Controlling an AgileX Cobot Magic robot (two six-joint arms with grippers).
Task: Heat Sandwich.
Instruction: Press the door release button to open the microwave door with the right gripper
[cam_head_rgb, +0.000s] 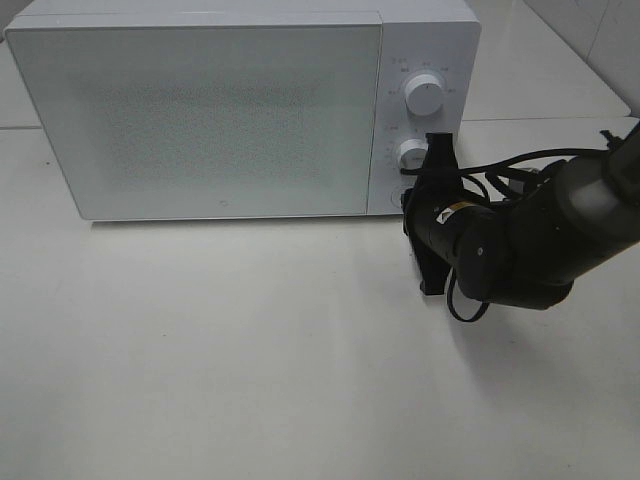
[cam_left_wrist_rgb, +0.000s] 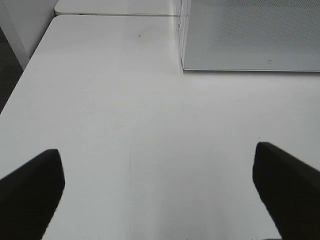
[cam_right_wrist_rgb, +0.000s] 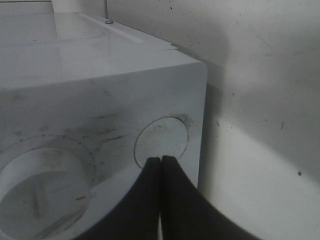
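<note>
right gripper (cam_right_wrist_rgb: 161, 159), pinched shut, tips at the round button (cam_right_wrist_rgb: 161, 137) ahead on the microwave (cam_head_rgb: 200, 110); likely pressing the door open. next: push straight in; left gripper (cam_left_wrist_rgb: 157, 152) wide.

Seen from above, my right arm (cam_head_rgb: 560, 230) runs off the right edge of the frame. Its wrist covers the tips of my right gripper (cam_right_wrist_rgb: 161, 165) and most of the round button (cam_right_wrist_rgb: 162, 137) at the lower right of the microwave (cam_head_rgb: 420, 30). Print around the upper dial (cam_head_rgb: 424, 97) and lower dial (cam_head_rgb: 411, 153) is too small to read. The speckled door (cam_head_rgb: 200, 110) hides the inside. My left fingers (cam_left_wrist_rgb: 30, 192) are dark blurs cut by the frame edge. Whether my right tips touch the button, I cannot tell.
</note>
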